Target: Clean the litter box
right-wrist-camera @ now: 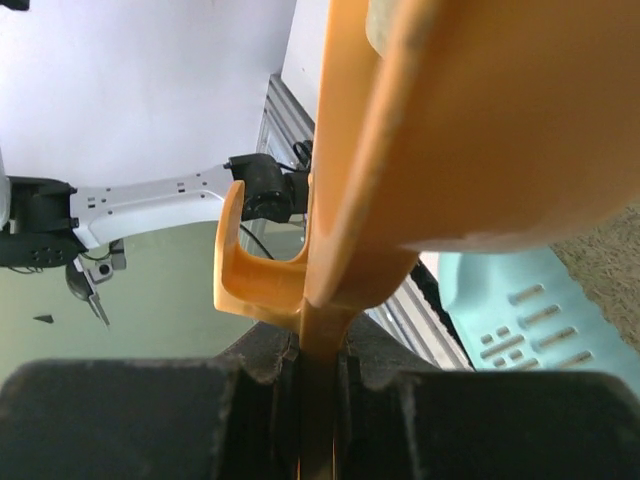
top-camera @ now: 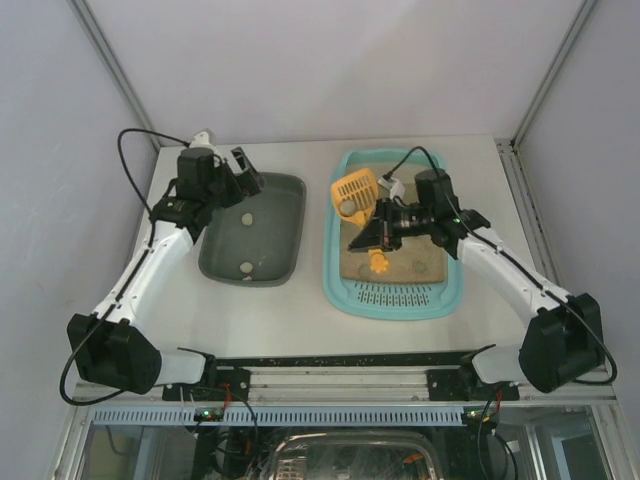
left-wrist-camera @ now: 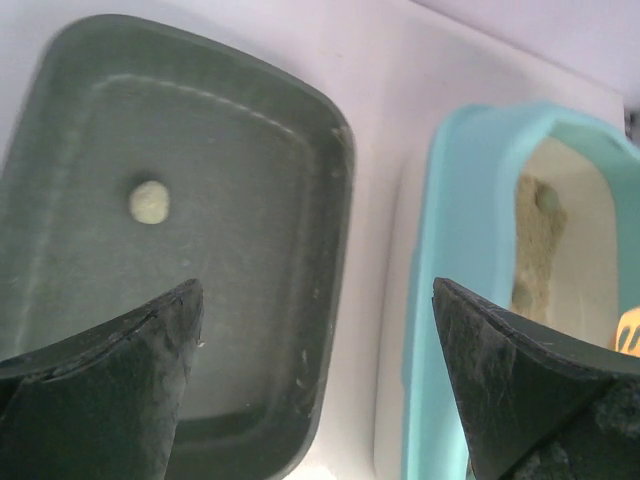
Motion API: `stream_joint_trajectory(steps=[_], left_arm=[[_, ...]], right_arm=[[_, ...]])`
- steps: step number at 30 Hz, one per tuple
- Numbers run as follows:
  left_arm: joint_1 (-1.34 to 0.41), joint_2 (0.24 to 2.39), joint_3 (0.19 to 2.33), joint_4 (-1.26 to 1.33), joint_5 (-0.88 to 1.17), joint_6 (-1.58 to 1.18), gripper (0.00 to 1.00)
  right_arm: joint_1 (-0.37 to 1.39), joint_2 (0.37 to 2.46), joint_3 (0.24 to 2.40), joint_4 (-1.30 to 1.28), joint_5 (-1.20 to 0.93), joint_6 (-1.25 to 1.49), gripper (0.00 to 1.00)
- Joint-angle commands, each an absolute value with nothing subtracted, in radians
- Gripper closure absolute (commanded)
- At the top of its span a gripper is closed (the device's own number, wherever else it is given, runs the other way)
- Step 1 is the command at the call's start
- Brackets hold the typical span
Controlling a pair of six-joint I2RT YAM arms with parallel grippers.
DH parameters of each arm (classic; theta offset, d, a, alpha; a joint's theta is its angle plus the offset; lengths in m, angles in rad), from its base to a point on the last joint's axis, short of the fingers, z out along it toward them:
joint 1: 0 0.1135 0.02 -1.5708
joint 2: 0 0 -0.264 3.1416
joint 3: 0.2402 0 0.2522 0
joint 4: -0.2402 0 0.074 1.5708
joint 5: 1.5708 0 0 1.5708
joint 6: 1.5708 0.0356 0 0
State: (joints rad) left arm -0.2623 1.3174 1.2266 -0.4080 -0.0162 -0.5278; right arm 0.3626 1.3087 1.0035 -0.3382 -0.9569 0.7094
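desk (top-camera: 310,310): litter box (top-camera: 395,311) on right half, grey tray (top-camera: 272,240) beside it, left | yellow scoop (top-camera: 355,192) over box, handle pinched tight in my right fingers (top-camera: 372,240) | my left fingers (top-camera: 248,172) spread wide, empty, above tray

type: litter box (top-camera: 334,270), large rectangular plastic tray, rounded corners
colour: light turquoise rim and walls, paler inside
pose: upright, flat on its base, long side running near to far
place: right half of table (top-camera: 300,310)
grate (top-camera: 396,295): slotted panel across the near end, rows of short slots, same turquoise, also seen in right wrist view (right-wrist-camera: 530,320)
litter (top-camera: 410,268): beige, sandy, spread over the floor behind the grate, uneven, paler floor showing beside it in left wrist view (left-wrist-camera: 535,240)
lump (left-wrist-camera: 547,200): small, round, greenish, lying on the litter
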Motion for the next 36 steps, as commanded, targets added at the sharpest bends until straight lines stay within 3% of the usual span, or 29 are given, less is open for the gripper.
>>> stream_joint_trajectory(steps=[1,9,17,25,36], left_arm=[[-0.126,1.310,1.249,-0.420,0.017,-0.677,0.00],[0.064,1.292,1.256,-0.344,0.135,-0.708,0.00],[0.131,1.243,1.237,-0.315,0.091,-0.698,0.00],[0.156,1.199,1.190,-0.222,0.108,-0.637,0.00],[0.155,1.185,1.154,-0.144,0.116,-0.651,0.00]], right_arm=[[0.479,1.423,1.215,-0.411,-0.823,0.619,1.00],[0.733,1.734,1.660,-0.781,-0.570,0.422,1.00],[0.957,2.092,2.181,-1.174,0.046,0.191,1.00],[1.053,2.203,2.244,-1.194,0.423,0.154,1.00],[1.086,2.209,2.178,-1.147,0.496,0.073,1.00]])
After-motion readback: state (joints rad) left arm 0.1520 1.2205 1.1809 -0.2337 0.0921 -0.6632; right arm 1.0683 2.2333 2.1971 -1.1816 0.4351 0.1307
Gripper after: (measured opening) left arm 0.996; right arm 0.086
